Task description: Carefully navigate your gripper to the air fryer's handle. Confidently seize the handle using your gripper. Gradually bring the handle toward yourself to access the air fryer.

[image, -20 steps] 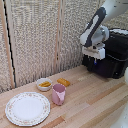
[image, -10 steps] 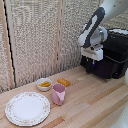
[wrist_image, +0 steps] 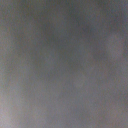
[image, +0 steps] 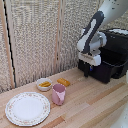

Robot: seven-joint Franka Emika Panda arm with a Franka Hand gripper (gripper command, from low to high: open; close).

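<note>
Grey blur is all your wrist view gives you, with no shape in it to read. Rely on the exterior view instead.

Right of centre in that frame you have the white boxy gripper (image: pixel 87 70) with its short dark fingers pointing down, ending the bulky white-and-grey robot arm (image: pixel 95 32) that comes in from the upper right corner. It sits against the front corner of the large matte-black boxy air fryer (image: pixel 111 61), which fills the right edge of the frame at mid height and stands on the light wooden table (image: pixel 90 107). You cannot tell whether the fingers are spread or pressed together, as they merge with the dark appliance behind them. The chunky black handle cannot be made out apart from the black front panel and the gripper covering it.

In the lower left you have a round white plate with a patterned rim (image: pixel 27 108). Just beside it, towards the centre, stands a pink cup (image: pixel 59 93). Behind the cup sit a small white bowl holding something orange (image: pixel 44 84) and an orange-yellow piece (image: pixel 63 81) lying on the table.
</note>
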